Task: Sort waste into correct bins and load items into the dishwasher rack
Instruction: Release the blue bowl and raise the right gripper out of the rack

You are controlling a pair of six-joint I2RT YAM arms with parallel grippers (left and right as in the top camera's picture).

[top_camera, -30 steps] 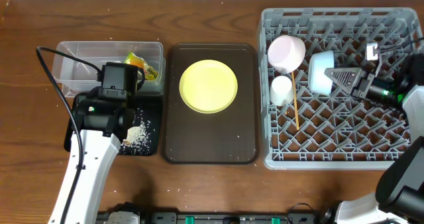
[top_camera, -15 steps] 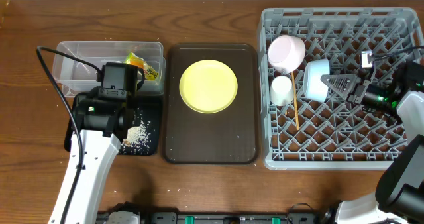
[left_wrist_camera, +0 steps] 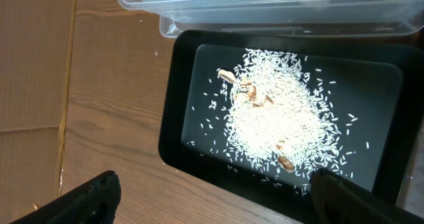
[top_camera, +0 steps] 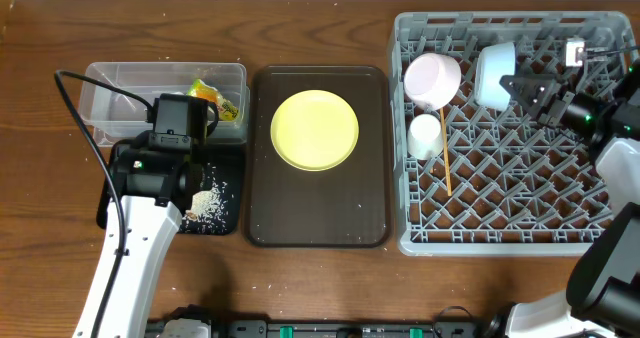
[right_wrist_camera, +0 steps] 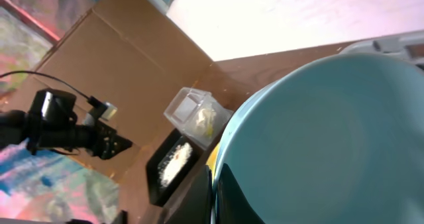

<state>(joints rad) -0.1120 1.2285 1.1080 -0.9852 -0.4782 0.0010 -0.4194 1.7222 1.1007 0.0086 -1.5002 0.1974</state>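
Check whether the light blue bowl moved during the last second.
Yes. The light blue bowl, held by the right gripper, went toward the dishwasher rack's far edge, now level with the white bowl.

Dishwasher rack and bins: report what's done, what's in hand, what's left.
Done: white bowl, small cup and chopsticks sit in the rack; snack wrapper is in the clear tub; rice lies in the black tray. I cannot make out the napkin. In hand: the right pincer grips the light blue bowl over the rack. Left: the yellow plate, on the brown tray. The left pincer is open, empty.
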